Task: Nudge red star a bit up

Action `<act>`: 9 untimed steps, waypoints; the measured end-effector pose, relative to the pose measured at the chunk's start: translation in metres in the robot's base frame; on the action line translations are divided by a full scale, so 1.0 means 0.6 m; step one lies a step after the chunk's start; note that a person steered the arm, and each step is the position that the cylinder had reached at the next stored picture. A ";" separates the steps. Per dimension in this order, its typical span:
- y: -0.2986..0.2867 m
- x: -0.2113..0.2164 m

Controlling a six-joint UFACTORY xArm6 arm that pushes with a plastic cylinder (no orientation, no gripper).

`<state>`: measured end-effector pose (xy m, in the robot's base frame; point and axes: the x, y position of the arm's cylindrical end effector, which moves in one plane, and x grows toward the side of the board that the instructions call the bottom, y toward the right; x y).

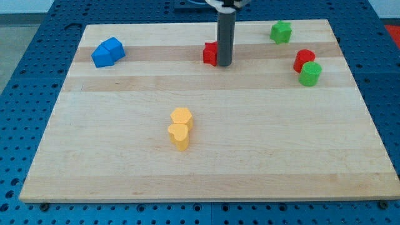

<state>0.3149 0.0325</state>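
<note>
The small red star-shaped block [210, 53] sits near the view's top edge of the pale wooden board [206, 162], a little left of the board's middle line, and my straight dark rod [224, 37] stands right against its right-hand side, hiding part of it, so its points are hard to make out. My tip [224, 65] rests on the wood at the star's lower right, touching or all but touching it (I cannot tell which from this angle). I carry no pincer at all, only this rod, so there is nothing to open, close or grip with. Further toward the view's right, well apart from the star, a red rounded block [304, 59] lies with a green rounded block [310, 74] pressed against its lower right side. Above them, close to the board's top edge, sits a green block [281, 31] of an irregular, roughly star-like form. Far to the view's left, at about the star's height, lie two blue angular blocks [107, 52] touching one another, so that they read almost as one piece. Lower down, near the board's centre and well below the star, two yellow blocks [180, 128] stand one just under the other and touching; the upper looks roughly hexagonal, the lower more heart-like. The board lies on a blue perforated table [25, 69].
</note>
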 end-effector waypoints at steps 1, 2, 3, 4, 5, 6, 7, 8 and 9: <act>-0.006 -0.065; -0.012 -0.123; -0.013 -0.163; 0.042 -0.115; 0.068 -0.062; 0.068 -0.030; 0.052 0.084; 0.015 0.130; -0.026 0.134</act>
<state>0.3954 0.0167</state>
